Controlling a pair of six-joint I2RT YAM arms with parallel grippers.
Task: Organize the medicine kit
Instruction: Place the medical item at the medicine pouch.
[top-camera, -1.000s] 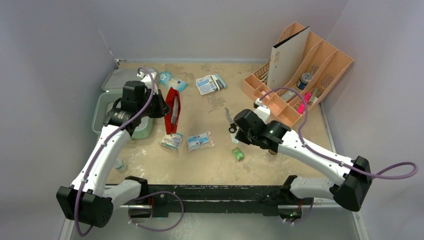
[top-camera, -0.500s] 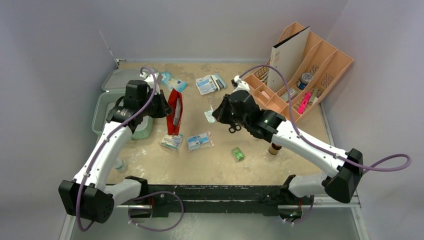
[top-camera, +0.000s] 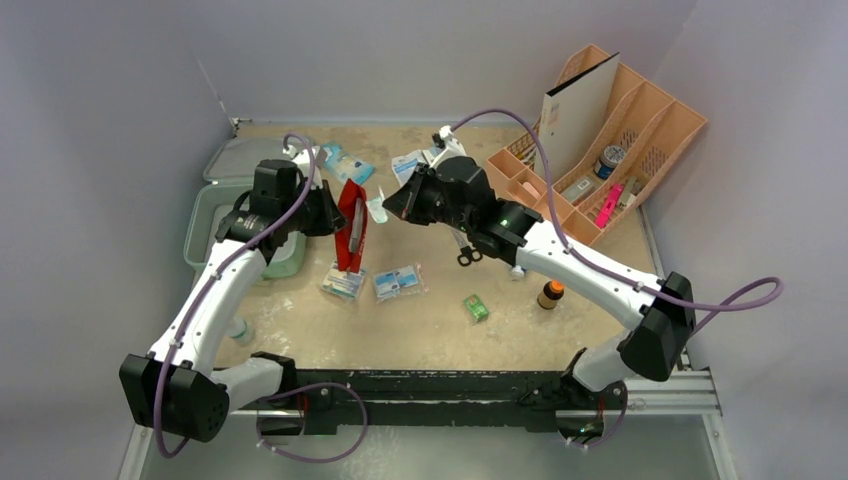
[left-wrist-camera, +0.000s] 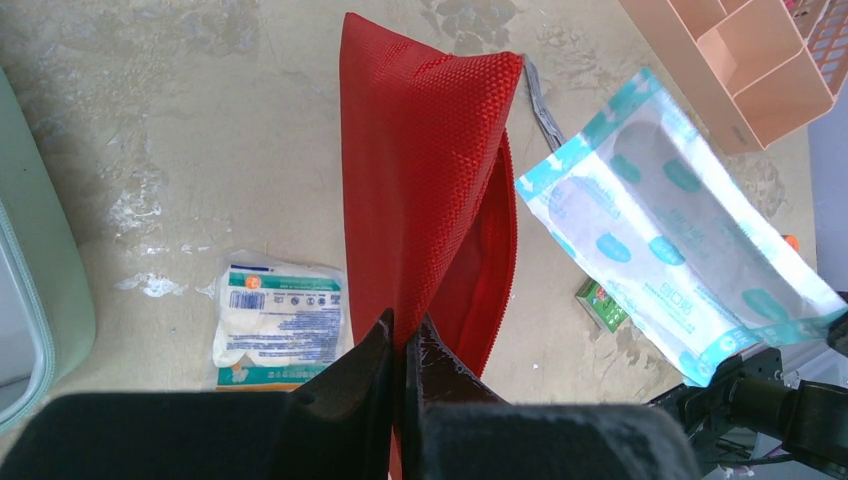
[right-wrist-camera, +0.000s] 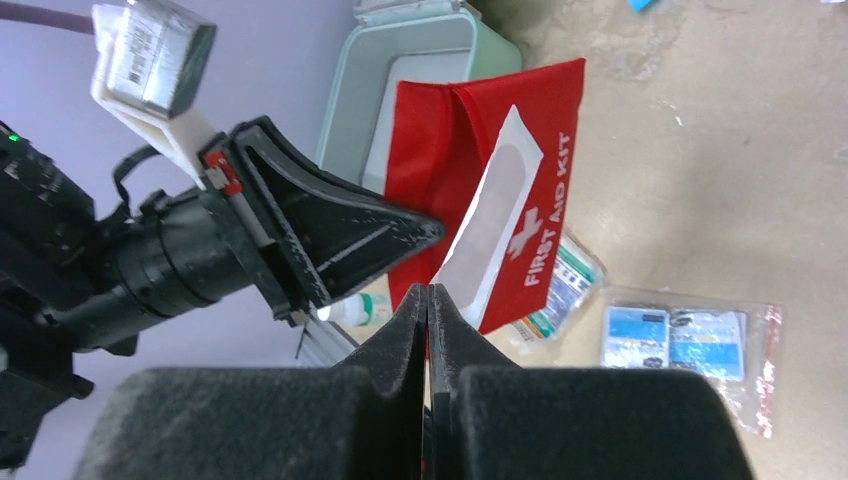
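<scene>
Largely, the medicine kit (top-camera: 197, 230) is hidden behind the left arm (top-camera: 215, 290) at the frame's left, lid open. The red pouch (left-wrist-camera: 420, 180) is held upright, pinched by the left end effector (left-wrist-camera: 402, 345). A flat sealed packet (right-wrist-camera: 490, 210) is clamped in the right end effector (right-wrist-camera: 428, 305); its contents cannot be made out.

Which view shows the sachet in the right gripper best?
Left wrist: the sachet faces that camera nearly flat, its teal border and print visible, beside the red pouch. Right wrist sees it foreshortened, a pale strip in front of the pouch. Top external shows only a small sliver.
</scene>
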